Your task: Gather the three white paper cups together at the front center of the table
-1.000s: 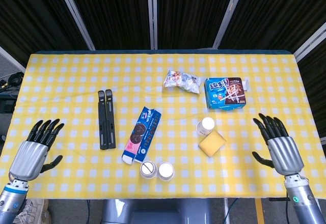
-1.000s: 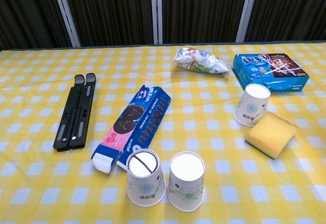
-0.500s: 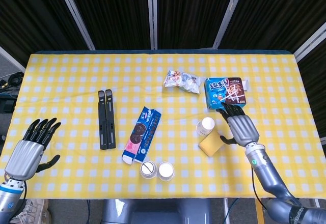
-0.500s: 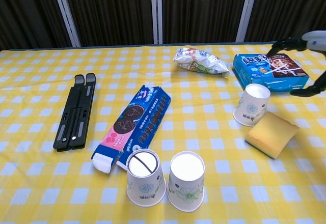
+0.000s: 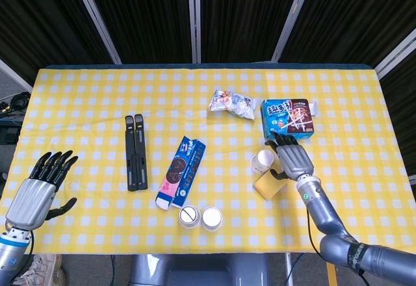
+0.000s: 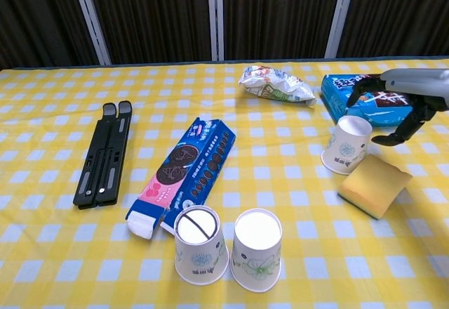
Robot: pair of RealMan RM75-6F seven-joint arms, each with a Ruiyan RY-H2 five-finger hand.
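Two white paper cups stand upside down side by side at the front center, one (image 6: 200,244) left of the other (image 6: 257,248); the head view shows them as cup (image 5: 188,216) and cup (image 5: 212,218). A third cup (image 6: 346,144) stands upside down at center right, also seen as cup (image 5: 262,161). My right hand (image 6: 401,97) hovers just right of that cup with fingers spread, holding nothing; in the head view the right hand (image 5: 290,159) is close beside it. My left hand (image 5: 37,192) hangs open off the table's front left corner.
A yellow sponge (image 6: 374,185) lies beside the third cup, under my right hand. Behind it sits a blue snack box (image 6: 372,98) and a foil snack bag (image 6: 275,86). A blue cookie box (image 6: 184,174) and a black folding stand (image 6: 104,152) lie left of center.
My right hand has swept in from the right front edge to just beside the third cup. The left hand has hardly moved. The cups have not moved.
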